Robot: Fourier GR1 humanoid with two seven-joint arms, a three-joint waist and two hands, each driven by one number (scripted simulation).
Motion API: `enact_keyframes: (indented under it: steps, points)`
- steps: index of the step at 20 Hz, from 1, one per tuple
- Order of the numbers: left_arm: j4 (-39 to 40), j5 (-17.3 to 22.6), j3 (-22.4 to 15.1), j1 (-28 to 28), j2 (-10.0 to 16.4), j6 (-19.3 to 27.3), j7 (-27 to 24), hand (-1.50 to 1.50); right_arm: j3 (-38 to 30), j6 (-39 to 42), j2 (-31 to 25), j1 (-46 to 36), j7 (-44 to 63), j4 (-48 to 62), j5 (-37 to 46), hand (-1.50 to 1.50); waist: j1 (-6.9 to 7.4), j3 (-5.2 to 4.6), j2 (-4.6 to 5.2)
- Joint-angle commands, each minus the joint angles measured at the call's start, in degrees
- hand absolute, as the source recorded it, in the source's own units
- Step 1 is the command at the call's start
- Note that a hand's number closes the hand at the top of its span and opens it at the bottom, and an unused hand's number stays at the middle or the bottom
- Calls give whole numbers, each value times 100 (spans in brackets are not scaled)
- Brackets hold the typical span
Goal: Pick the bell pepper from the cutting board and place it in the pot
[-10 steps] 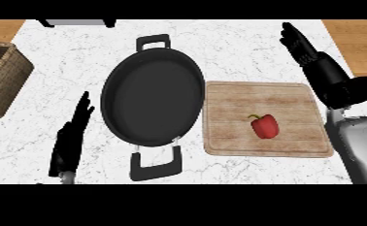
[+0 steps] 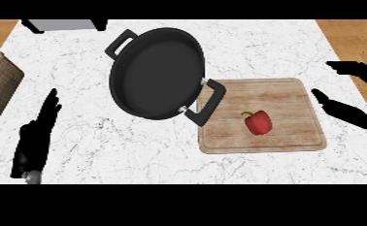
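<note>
A red bell pepper (image 2: 258, 122) with a green stem lies on the wooden cutting board (image 2: 287, 99), near the board's middle. The black pot (image 2: 158, 72) sits left of the board, turned at a slant. One of its handles (image 2: 207, 102) reaches over the board's left edge. My right hand (image 2: 338, 106) shows at the view's right edge, beside the board, open with fingers spread and holding nothing. At the lower left my left hand (image 2: 36, 137) rests open on the counter, fingers pointing up, well away from the pot.
The counter (image 2: 93, 123) is white marble. A wooden object (image 2: 7, 82) juts in at the left edge, and a grey object (image 2: 68, 24) stands at the back left. Wood floor (image 2: 347, 36) shows past the counter's right edge.
The pot now stands slanted, with its near handle over the board's left edge. My right hand has drawn back to the right edge, and my left hand shows further left.
</note>
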Motion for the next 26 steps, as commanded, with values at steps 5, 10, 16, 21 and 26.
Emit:
enact_keyframes:
  steps: [5,10,16,21,26]
  points:
    - [-268,309,332,35,340,-504,158,0,-29,-1814,677,2301,-1781,-1431,1056,-150,158,31,53]
    - [76,274,394,-125,154,-750,-22,0,555,-1294,526,2816,-303,-2421,2047,-150,259,18,84]
    - [195,179,472,-70,111,-779,-224,0,886,129,-62,2243,1769,-3229,2651,-150,351,8,103]
    - [140,153,383,-365,138,-884,23,0,1313,1669,-561,1353,3149,-2982,2696,-150,476,-3,149]
    - [39,127,403,-137,82,-912,-92,0,1824,2950,-371,617,4297,-2710,2368,-150,511,12,123]
